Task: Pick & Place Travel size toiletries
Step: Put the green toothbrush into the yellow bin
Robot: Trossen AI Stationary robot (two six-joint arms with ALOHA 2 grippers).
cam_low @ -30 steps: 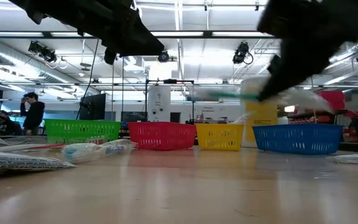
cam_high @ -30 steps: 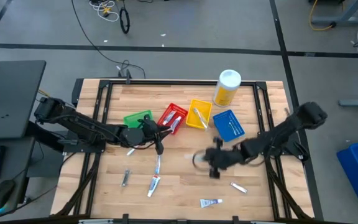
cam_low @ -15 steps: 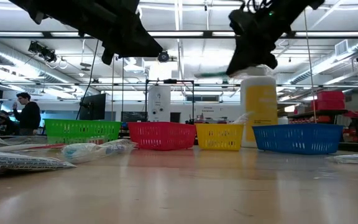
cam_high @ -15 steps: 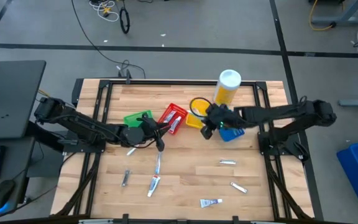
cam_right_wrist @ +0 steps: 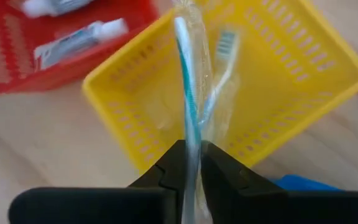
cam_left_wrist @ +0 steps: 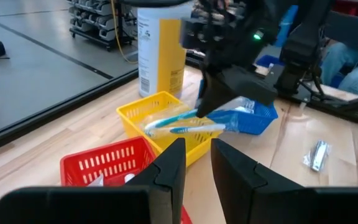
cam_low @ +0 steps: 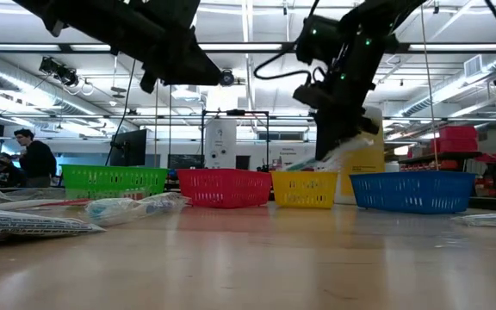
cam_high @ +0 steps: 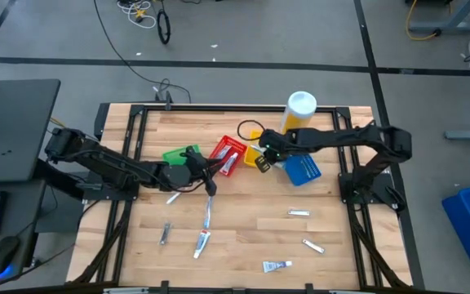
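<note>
A wrapped toothbrush [cam_right_wrist: 188, 93] is clamped between the fingers [cam_right_wrist: 166, 171] of the right gripper [cam_high: 262, 158], which is held above the yellow bin [cam_high: 261, 149] near the counter's [cam_high: 243, 237] far edge. The left gripper [cam_high: 205, 177] is held beside the red bin [cam_high: 228, 153], fingers [cam_left_wrist: 169, 171] parted and grasping nothing.
</note>
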